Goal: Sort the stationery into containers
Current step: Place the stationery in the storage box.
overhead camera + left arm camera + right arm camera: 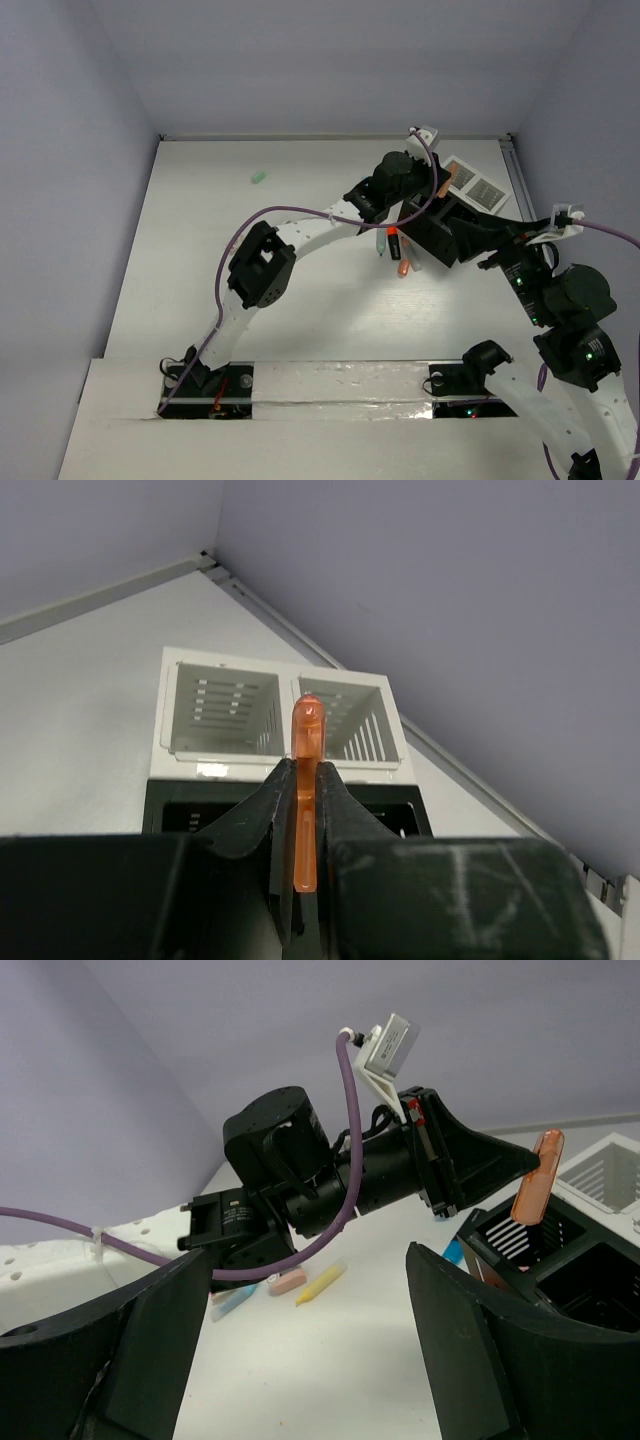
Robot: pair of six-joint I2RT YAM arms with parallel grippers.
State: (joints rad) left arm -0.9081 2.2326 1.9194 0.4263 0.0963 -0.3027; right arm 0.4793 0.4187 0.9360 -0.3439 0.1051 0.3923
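My left gripper (pixel 305 775) is shut on an orange marker (pixel 306 730), which stands up between the jaws. It hangs above the black box (pixel 180 802), just short of the white tray (pixel 283 765) with two slotted cells. In the top view the left gripper (pixel 436 190) holds this marker (pixel 441 178) over the black box (pixel 432 235). My right gripper (pixel 310 1360) is open with nothing in it, raised beside the black box (pixel 560 1270). Past it, the orange marker (pixel 536 1188) tilts over the box. A yellow marker (pixel 321 1283), a pink eraser (pixel 288 1281) and a blue piece (pixel 236 1300) lie on the table.
A mint green eraser (pixel 258 178) lies alone at the far left of the table. Loose markers (pixel 394 244) lie left of the black box, under the left arm. The white tray (pixel 474 184) sits near the back right wall. A purple cable (pixel 352 1110) loops off the left wrist.
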